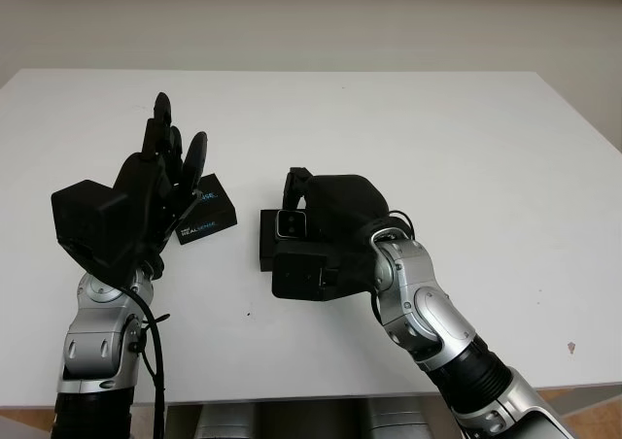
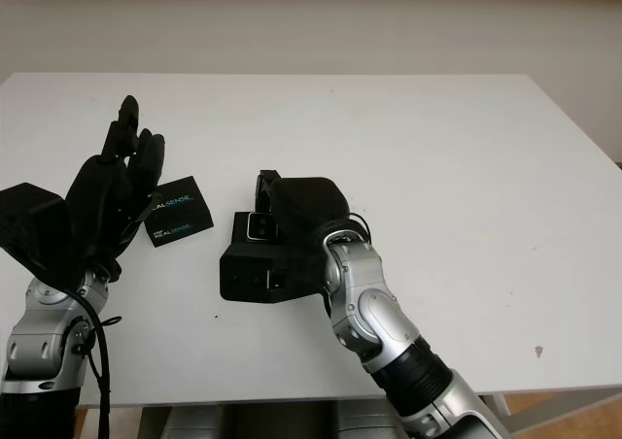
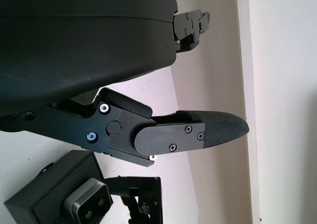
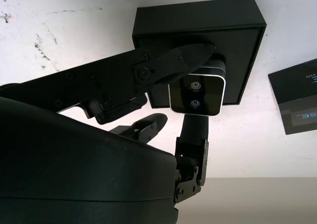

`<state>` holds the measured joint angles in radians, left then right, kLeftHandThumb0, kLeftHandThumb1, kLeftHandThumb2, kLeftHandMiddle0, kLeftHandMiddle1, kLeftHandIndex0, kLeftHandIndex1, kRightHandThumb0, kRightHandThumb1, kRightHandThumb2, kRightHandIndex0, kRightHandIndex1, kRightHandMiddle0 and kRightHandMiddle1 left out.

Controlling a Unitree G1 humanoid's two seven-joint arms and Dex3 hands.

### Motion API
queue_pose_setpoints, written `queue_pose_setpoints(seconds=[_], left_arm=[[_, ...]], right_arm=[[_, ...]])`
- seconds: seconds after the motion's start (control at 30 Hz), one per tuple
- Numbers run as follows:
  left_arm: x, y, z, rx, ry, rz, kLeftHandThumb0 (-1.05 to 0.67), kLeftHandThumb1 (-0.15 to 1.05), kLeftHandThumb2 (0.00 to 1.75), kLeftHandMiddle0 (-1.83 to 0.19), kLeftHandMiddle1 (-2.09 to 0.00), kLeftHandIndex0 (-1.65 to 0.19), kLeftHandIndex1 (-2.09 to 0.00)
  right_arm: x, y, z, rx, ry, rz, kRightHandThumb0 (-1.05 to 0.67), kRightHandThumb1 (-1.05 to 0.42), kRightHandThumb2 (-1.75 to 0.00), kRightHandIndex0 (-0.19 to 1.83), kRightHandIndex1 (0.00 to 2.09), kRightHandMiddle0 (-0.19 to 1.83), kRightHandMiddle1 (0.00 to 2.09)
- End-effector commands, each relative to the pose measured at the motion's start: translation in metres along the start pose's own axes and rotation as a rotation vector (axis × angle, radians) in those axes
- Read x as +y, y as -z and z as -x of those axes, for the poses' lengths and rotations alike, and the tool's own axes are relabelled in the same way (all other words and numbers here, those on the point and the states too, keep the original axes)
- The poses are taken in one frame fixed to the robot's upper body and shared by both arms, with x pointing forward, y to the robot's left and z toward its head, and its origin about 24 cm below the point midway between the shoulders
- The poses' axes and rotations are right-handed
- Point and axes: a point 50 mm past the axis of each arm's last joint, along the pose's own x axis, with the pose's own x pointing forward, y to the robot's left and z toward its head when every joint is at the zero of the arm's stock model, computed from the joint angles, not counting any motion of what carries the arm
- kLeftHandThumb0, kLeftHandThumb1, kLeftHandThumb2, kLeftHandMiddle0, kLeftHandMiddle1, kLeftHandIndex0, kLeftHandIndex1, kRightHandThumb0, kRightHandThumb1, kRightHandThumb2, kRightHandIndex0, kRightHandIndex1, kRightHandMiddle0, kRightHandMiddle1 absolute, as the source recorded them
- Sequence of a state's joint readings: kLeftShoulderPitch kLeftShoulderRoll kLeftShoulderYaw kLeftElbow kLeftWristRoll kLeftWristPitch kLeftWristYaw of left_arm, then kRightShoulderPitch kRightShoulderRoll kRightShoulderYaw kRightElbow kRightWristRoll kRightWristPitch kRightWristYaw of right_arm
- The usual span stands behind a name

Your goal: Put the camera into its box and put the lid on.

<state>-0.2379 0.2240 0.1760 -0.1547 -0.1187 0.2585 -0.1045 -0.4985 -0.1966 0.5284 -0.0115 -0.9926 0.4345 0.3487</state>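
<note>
The right hand [image 1: 326, 220] sits near the middle of the white table [image 1: 466, 148], its fingers closed on the small silver-faced camera [image 4: 197, 94], holding it over the far edge of the open black box [image 4: 198, 26]. The hand's shell hides most of the box in the head views, so whether the camera touches it is unclear. The left hand [image 1: 160, 182] is raised at the left, open and holding nothing, partly covering the black lid [image 2: 178, 211] lying flat beside it.
</note>
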Motion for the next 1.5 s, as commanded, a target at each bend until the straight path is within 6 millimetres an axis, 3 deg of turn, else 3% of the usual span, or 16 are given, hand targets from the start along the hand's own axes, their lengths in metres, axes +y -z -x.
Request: queue_pose_setpoints(seconds=[0.0, 0.43, 0.47, 0.53, 0.6, 0.73, 1.23, 1.47], left_arm=[[-0.001, -0.003, 0.000, -0.019, 0.001, -0.004, -0.76, 1.05, 0.51, 0.19, 0.00, 0.19, 0.00], [-0.001, -0.003, 0.000, -0.021, 0.001, 0.021, -0.76, 1.05, 0.49, 0.19, 0.00, 0.19, 0.00], [-0.001, -0.003, 0.000, -0.021, 0.001, 0.009, -0.76, 1.05, 0.49, 0.19, 0.00, 0.19, 0.00], [-0.002, -0.003, 0.000, -0.019, 0.001, 0.012, -0.77, 1.05, 0.49, 0.19, 0.00, 0.19, 0.00], [-0.002, -0.002, 0.000, -0.017, -0.001, 0.011, -0.77, 1.05, 0.49, 0.19, 0.00, 0.19, 0.00], [-0.002, -0.003, 0.000, -0.017, 0.000, 0.007, -0.75, 1.05, 0.50, 0.19, 0.00, 0.19, 0.00], [-0.002, -0.002, 0.000, -0.022, 0.013, -0.002, -0.75, 1.05, 0.52, 0.19, 0.00, 0.19, 0.00], [0.001, -0.002, 0.001, -0.020, 0.008, -0.011, -0.76, 1.05, 0.51, 0.19, 0.00, 0.19, 0.00]], right_arm=[[0.001, 0.002, -0.001, 0.009, -0.005, 0.018, -0.40, -1.04, -0.07, 0.59, 0.08, 0.21, 1.95], [-0.002, -0.001, 0.001, 0.008, -0.034, 0.107, -0.45, -1.04, -0.06, 0.55, 0.06, 0.13, 1.72], [-0.003, -0.002, 0.002, 0.006, -0.038, 0.116, -0.49, -1.03, -0.05, 0.52, 0.04, 0.08, 1.64], [-0.004, -0.003, 0.004, 0.003, -0.039, 0.133, -0.60, -1.01, -0.05, 0.33, 0.02, 0.04, 1.06], [-0.005, -0.004, 0.005, 0.001, -0.039, 0.144, -0.66, -0.99, -0.05, 0.19, 0.02, 0.09, 0.64], [-0.007, -0.005, 0.005, -0.004, -0.036, 0.158, -0.68, -0.96, -0.05, 0.05, 0.01, 0.15, 0.33], [-0.017, -0.006, 0.008, -0.024, -0.033, 0.164, -0.71, -0.92, -0.05, -0.07, 0.02, 0.09, 0.12], [-0.065, -0.002, 0.021, -0.066, 0.086, 0.084, -0.75, -0.98, -0.07, -0.06, 0.04, 0.07, 0.09]])
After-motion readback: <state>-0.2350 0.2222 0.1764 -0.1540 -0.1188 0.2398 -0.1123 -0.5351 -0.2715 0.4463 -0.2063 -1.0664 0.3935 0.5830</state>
